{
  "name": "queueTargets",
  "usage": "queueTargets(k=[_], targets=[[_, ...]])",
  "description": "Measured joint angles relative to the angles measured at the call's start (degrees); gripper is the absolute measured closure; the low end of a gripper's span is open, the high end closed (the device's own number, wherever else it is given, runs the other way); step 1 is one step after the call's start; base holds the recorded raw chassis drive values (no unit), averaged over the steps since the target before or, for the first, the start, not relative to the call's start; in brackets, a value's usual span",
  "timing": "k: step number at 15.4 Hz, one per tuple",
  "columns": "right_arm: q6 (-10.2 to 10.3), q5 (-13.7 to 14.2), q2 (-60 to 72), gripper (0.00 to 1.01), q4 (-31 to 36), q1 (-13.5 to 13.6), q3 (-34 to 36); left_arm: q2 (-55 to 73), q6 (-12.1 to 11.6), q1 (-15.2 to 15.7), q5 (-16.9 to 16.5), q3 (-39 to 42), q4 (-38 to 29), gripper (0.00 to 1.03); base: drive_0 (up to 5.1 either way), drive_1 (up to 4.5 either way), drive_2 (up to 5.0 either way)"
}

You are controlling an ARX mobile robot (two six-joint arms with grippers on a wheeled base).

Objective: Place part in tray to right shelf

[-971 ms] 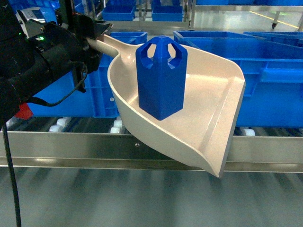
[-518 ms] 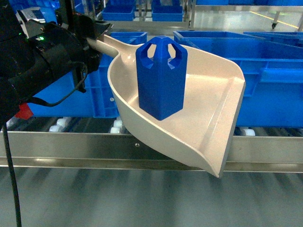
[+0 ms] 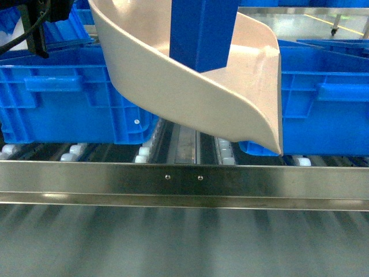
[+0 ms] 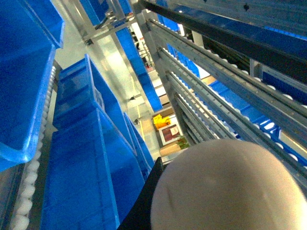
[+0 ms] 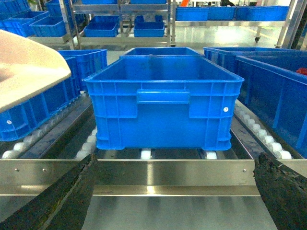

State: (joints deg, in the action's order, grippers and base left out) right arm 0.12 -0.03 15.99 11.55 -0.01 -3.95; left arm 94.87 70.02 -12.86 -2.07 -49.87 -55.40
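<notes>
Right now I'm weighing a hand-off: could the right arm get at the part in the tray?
Probably not directly. The part stands inside the raised tray, well left of the right gripper, whose open jaws face a blue crate.

The tray [image 3: 190,86] is pale beige, the part [image 3: 203,32] bright blue. The crates [image 5: 163,103] are plain blue, the shelf rail [image 3: 184,182] silver, the rollers [image 5: 146,153] white, the fingers [image 5: 278,191] black.

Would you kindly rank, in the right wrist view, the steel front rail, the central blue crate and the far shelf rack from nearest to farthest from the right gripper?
1. Steel front rail, just beyond the right gripper.
2. Central blue crate, on the rollers behind it.
3. Far shelf rack, across the aisle.
</notes>
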Motion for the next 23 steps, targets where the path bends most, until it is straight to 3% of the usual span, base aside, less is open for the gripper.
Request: queueTargets(k=[2, 5, 8, 10, 11, 12, 15, 18, 20, 23], targets=[[0.0, 0.0, 0.0, 0.03, 0.0, 0.0, 0.0, 0.0, -0.9, 0.5, -0.9, 2.7, 0.5, 0.91, 0.0, 0.00, 0.0], [0.0, 0.0, 0.0, 0.03, 0.0, 0.0, 0.0, -4.8, -1.3, 3.6, 0.7, 1.1, 0.5, 0.91, 0.0, 0.00, 0.0], [0.0, 0.0, 0.0, 0.03, 0.0, 0.0, 0.0, -6.9, -1.0, 10.1, 5.5, -4.3, 6.3, 0.91, 0.0, 0.00, 0.0], [0.0, 0.0, 0.0, 0.03, 0.0, 0.0, 0.0, -2.6, -2.6, 15.0, 11.4, -10.5, 10.6, 0.91, 0.0, 0.00, 0.0], [0.0, 0.0, 0.0, 0.03, 0.0, 0.0, 0.0, 1.1, -3.7, 15.9, 14.4, -15.1, 12.0, 0.91, 0.0, 0.00, 0.0], [0.0, 0.0, 0.0, 0.03, 0.0, 0.0, 0.0, 4.3, -5.4, 16.5, 16.7, -19.8, 13.4, 0.91, 0.0, 0.00, 0.0], [0.0, 0.0, 0.0, 0.03, 0.0, 0.0, 0.0, 15.0, -14.4, 18.5, 20.6, -36.8, 18.6, 0.91, 0.0, 0.00, 0.0], [0.0, 0.0, 0.0, 0.03, 0.0, 0.0, 0.0, 20.2, -21.2, 20.6, 24.9, -48.0, 23.5, 0.91, 0.0, 0.00, 0.0], [0.0, 0.0, 0.0, 0.03, 0.0, 0.0, 0.0, 20.3, -24.3, 21.6, 25.7, -49.3, 23.7, 0.91, 0.0, 0.00, 0.0], [0.0, 0.0, 0.0, 0.03, 0.0, 0.0, 0.0, 20.3, -25.5, 21.6, 25.6, -49.6, 24.1, 0.91, 0.0, 0.00, 0.0]])
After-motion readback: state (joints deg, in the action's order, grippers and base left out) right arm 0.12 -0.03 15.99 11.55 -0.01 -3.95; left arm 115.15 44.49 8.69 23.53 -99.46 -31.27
